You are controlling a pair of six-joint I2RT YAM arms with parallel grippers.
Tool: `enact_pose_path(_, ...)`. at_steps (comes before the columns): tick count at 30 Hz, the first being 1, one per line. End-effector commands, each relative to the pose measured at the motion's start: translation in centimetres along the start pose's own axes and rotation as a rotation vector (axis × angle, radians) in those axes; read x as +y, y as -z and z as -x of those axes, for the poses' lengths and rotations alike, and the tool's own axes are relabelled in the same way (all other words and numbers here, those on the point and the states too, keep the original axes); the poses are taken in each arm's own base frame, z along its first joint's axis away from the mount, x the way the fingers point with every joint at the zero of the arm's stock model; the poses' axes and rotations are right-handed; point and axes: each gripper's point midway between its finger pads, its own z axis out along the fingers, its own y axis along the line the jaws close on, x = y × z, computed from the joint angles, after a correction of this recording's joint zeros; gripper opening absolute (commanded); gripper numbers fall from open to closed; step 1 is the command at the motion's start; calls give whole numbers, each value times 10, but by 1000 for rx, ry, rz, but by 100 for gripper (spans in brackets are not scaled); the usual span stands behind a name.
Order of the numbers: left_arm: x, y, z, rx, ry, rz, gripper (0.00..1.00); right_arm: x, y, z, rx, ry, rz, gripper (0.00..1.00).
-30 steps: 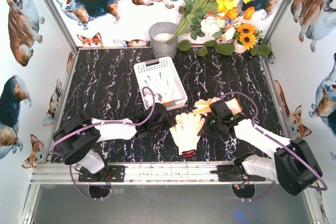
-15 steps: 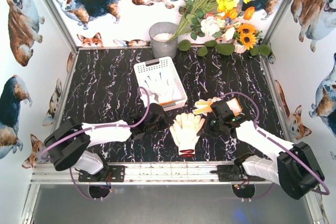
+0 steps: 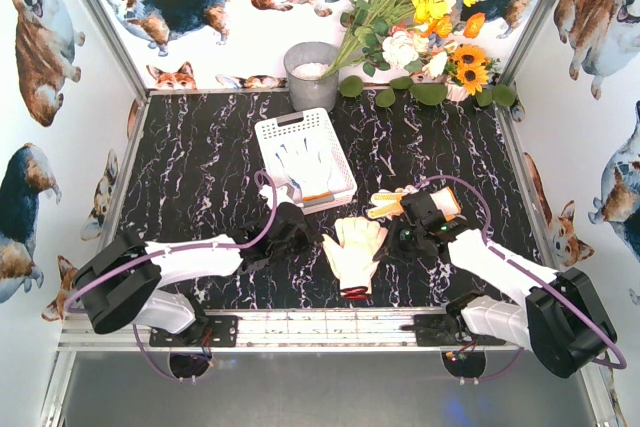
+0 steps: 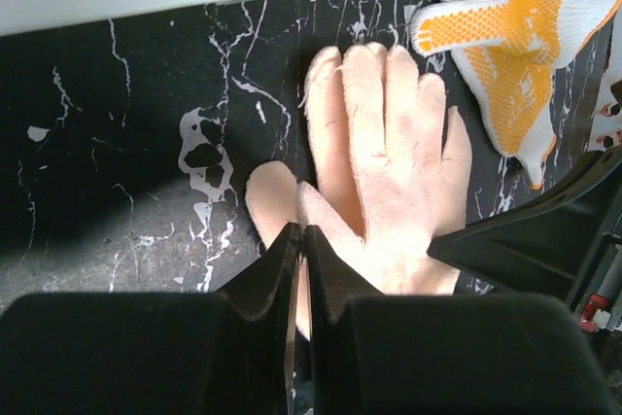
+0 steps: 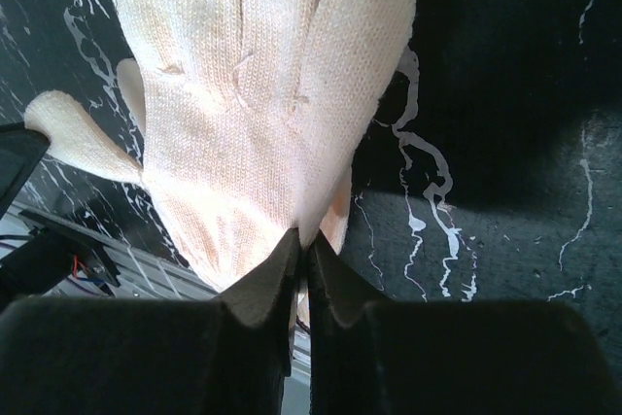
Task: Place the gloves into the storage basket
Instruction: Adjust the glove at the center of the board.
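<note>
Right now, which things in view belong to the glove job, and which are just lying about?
Job in hand:
cream gloves
yellow-dotted glove
white gloves, already inside
storage basket

Lying about:
grey pot
flower bouquet

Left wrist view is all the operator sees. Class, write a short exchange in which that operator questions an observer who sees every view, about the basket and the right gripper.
Operator: I see only the basket's wall. Is anything inside?
Observer: Yes, white gloves lie in the basket.
Operator: A black shape sits at my right. Is the right gripper open?
Observer: No. The right gripper is closed, its tips at the cream glove's edge, on the side opposite yours.
</note>
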Motion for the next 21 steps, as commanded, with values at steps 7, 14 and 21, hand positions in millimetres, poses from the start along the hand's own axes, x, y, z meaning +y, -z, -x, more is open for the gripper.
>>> enact_pose_path(7,22,-2,-7,6,8,46,0,11,-4,11,8,93,13,5)
enact_pose_path(14,27,-9,-9,7,-6,60,0,11,-5,17,-3,108,-6,6)
enact_pose_path(21,20,-19,-9,6,-31,37,5,13,1,17,-17,122,6,24)
